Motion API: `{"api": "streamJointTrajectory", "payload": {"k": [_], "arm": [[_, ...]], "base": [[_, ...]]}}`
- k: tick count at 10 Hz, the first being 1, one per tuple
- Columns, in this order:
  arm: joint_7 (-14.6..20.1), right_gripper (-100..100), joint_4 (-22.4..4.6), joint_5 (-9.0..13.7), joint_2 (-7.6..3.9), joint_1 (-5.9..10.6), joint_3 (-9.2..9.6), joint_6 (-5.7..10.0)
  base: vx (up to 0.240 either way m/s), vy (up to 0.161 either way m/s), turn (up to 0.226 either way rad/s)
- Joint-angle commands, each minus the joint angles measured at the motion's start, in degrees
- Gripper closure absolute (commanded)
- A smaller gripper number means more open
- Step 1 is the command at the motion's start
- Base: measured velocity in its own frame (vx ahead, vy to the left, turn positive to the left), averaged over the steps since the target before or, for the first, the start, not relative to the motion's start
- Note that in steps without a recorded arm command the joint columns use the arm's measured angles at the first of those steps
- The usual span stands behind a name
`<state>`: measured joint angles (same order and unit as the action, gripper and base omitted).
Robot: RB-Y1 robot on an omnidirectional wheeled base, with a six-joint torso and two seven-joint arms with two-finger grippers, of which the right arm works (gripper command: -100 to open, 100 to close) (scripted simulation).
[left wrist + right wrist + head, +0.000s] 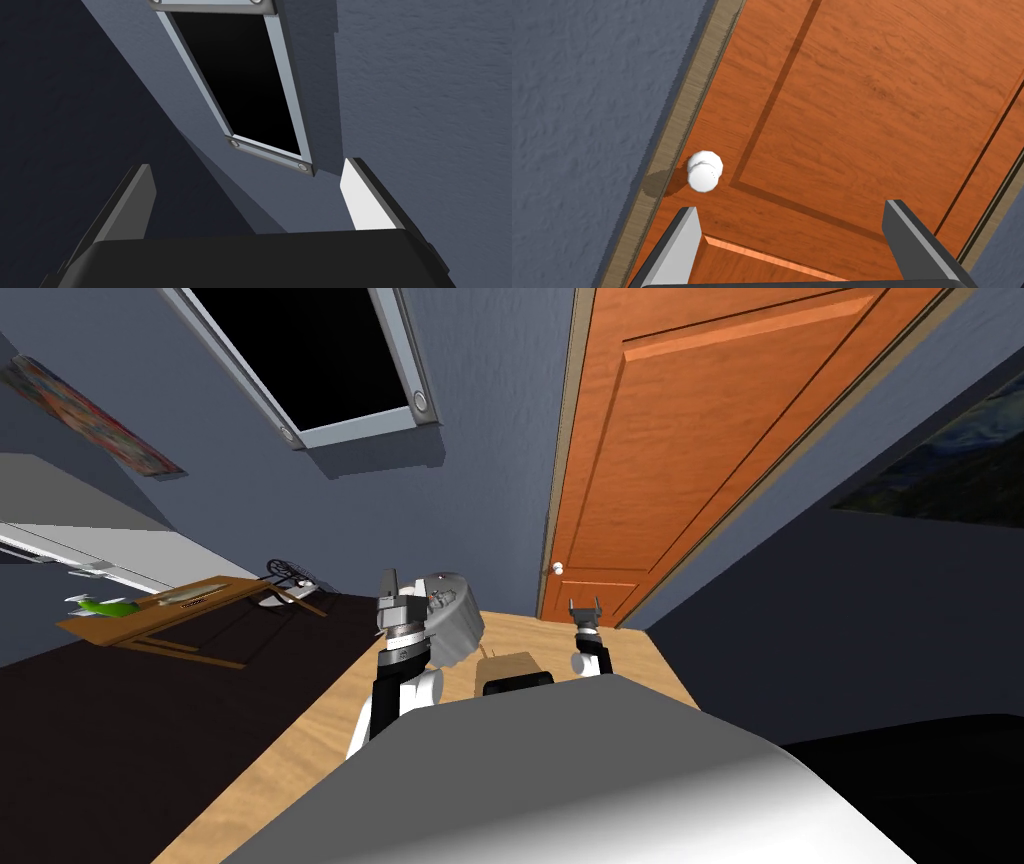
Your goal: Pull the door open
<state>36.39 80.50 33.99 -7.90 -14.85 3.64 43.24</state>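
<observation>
An orange wooden panelled door [700,438] stands shut in a tan frame ahead of me. Its small white round knob [557,568] sits at the door's left edge, close to the frame. My right gripper [585,610] hovers a little short of the door, open and empty. In the right wrist view the knob [704,171] lies just beyond the tip of one finger [679,245], off to the side of the gap, and the door [872,100] spreads behind the gripper [792,230]. My left gripper [392,586] is raised at my left, open [250,197], facing a wall.
Grey-blue walls flank the door, with a black framed window [320,358] on the left wall. A low wooden table [170,613] with a green object stands far left over dark floor. Tan floor [300,728] runs up to the door.
</observation>
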Motion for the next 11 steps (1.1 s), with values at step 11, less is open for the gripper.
{"api": "streamJointTrajectory", "payload": {"k": [11], "arm": [[13.4, -100, -13.5, 8.8, -1.42, 4.17, 1.84, 3.57]], "base": [[0.086, -0.047, 0.108]]}}
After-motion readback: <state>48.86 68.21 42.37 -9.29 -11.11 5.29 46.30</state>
